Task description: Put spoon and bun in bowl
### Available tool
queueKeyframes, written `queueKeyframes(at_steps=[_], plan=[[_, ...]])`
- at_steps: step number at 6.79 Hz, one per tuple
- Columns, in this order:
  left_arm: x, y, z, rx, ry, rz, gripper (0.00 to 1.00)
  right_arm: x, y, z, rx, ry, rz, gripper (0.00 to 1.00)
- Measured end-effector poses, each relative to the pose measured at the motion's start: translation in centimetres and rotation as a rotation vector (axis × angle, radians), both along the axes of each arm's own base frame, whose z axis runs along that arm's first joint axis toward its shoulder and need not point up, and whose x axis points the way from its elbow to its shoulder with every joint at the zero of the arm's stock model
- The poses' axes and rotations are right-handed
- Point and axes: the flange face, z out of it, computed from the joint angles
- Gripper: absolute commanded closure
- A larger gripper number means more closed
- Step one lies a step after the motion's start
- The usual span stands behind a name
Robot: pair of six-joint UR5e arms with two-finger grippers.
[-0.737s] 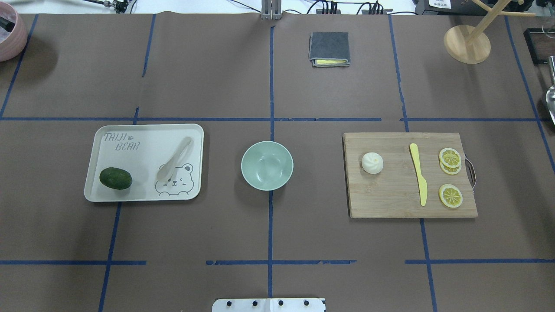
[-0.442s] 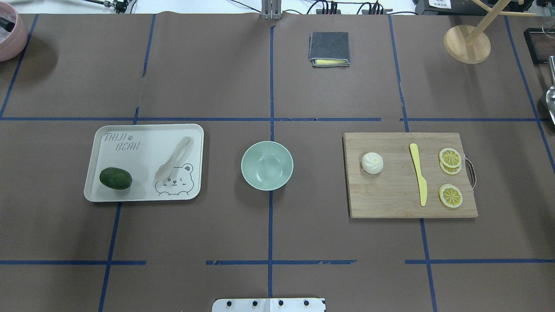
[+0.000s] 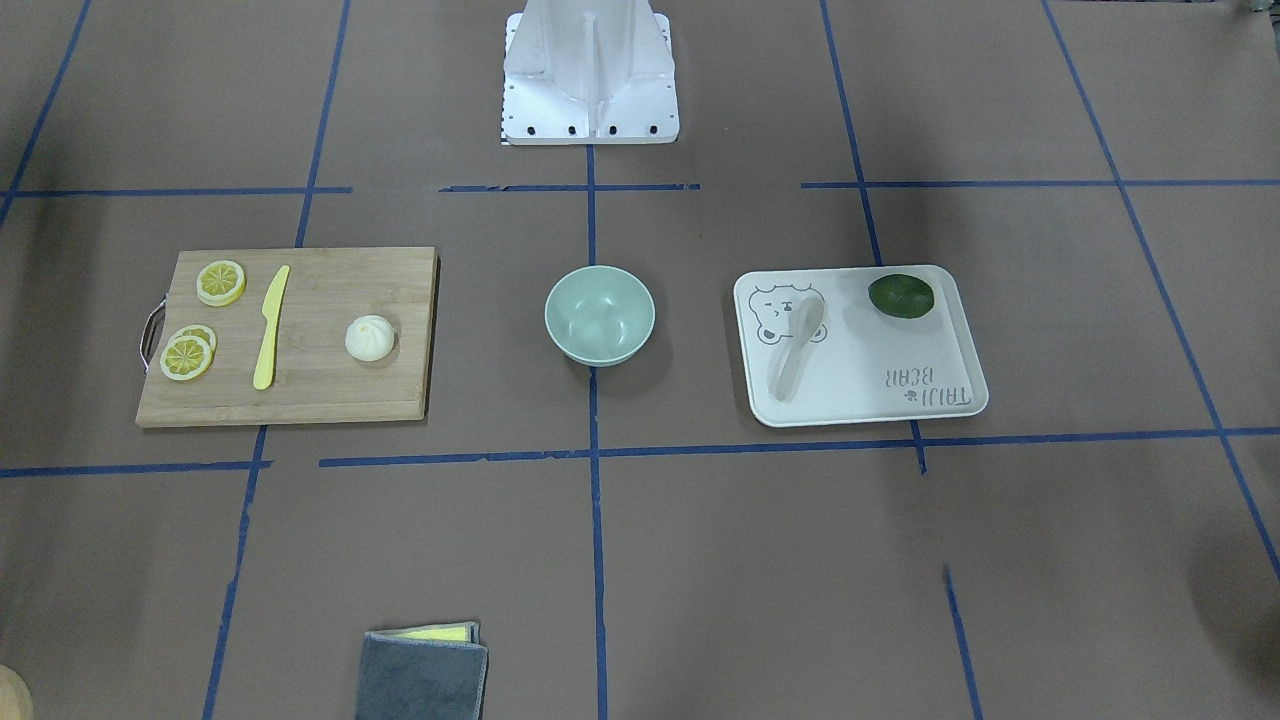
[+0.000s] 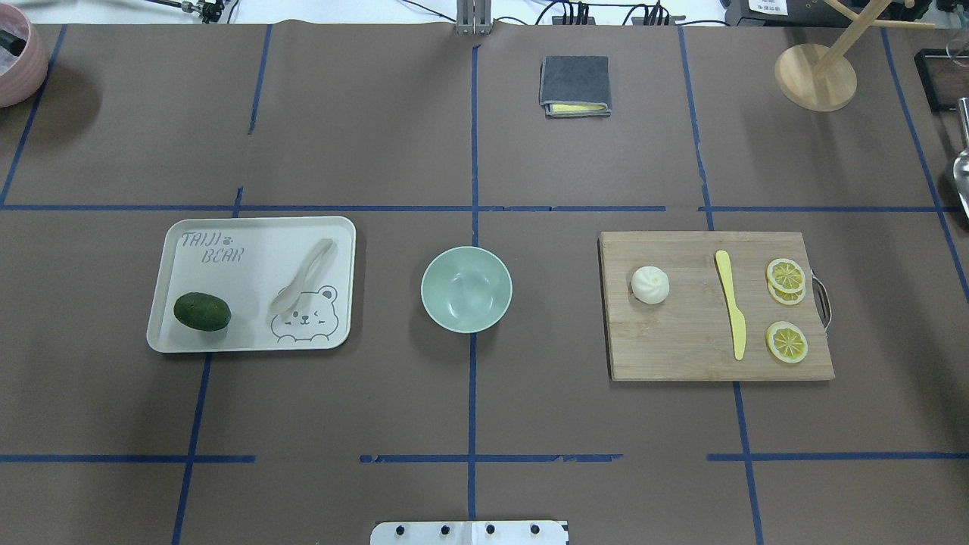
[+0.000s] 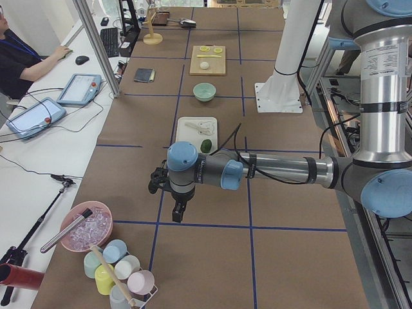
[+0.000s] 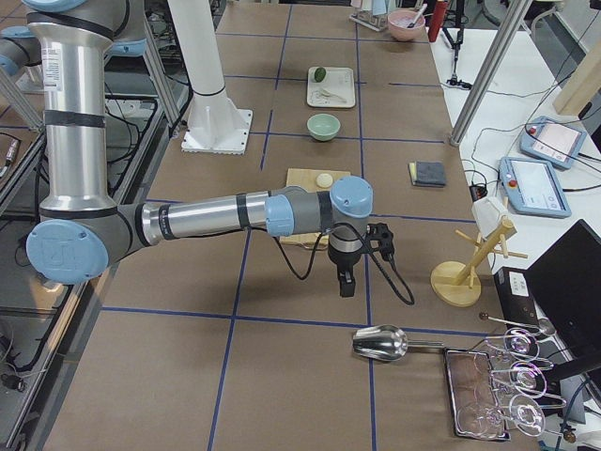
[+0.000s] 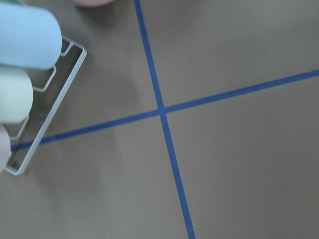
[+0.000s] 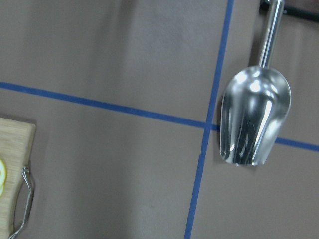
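Observation:
The beige spoon [image 4: 304,278] lies diagonally on the white bear-print tray [image 4: 227,242] at the left in the top view, at the right in the front-facing view [image 3: 795,348]. The white pleated bun [image 4: 650,284] sits on the left part of the wooden cutting board [image 4: 681,341]. The mint-green bowl [image 4: 466,289] stands empty at the table's centre. My left gripper [image 5: 176,211] shows only in the exterior left view, far from the tray near the cup rack. My right gripper [image 6: 346,282] shows only in the exterior right view, beyond the board. I cannot tell whether either is open or shut.
An avocado [image 4: 202,312] lies on the tray. A yellow knife [image 4: 731,304] and lemon slices [image 4: 786,276] lie on the board. A folded grey cloth [image 4: 574,85] and wooden stand [image 4: 815,76] are at the back. A metal scoop [image 8: 254,117] lies under my right wrist; cups [image 7: 25,40] under my left.

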Motion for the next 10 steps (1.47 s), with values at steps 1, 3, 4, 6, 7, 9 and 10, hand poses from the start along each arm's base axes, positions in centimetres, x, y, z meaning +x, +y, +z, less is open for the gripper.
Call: queueKeyframes(at_steps=[1,3,4,6,7,9,10], plan=[[0.1,-0.9,-1.4,0.103,0.005,-0.001,0.00,-0.5,-1.6,-2.2,0.103,-0.005,0.006,0.00],[0.2,-2.7,-5.0,0.347,0.024,-0.004,0.00,-1.3,-3.5,-5.2,0.096,-0.080,0.107,0.00],[0.8,-3.7,-7.1,0.464,0.046,-0.003,0.00,-1.8,-3.7,-5.8,0.076,-0.105,0.125,0.00],[6.0,-5.7,-11.4,0.553,0.125,0.036,0.00,-2.6,-3.7,-5.9,0.076,-0.112,0.121,0.00],[10.7,-6.3,-13.5,0.551,0.173,0.072,0.00,-2.8,-3.6,-6.0,0.095,-0.116,0.118,0.00],[22.5,-6.3,-18.6,0.480,0.270,0.166,0.00,-3.8,-3.5,-6.2,0.123,-0.128,0.101,0.00],[27.8,-6.2,-20.9,0.395,0.269,0.197,0.00,-4.4,-3.4,-6.3,0.128,-0.131,0.087,0.00]])
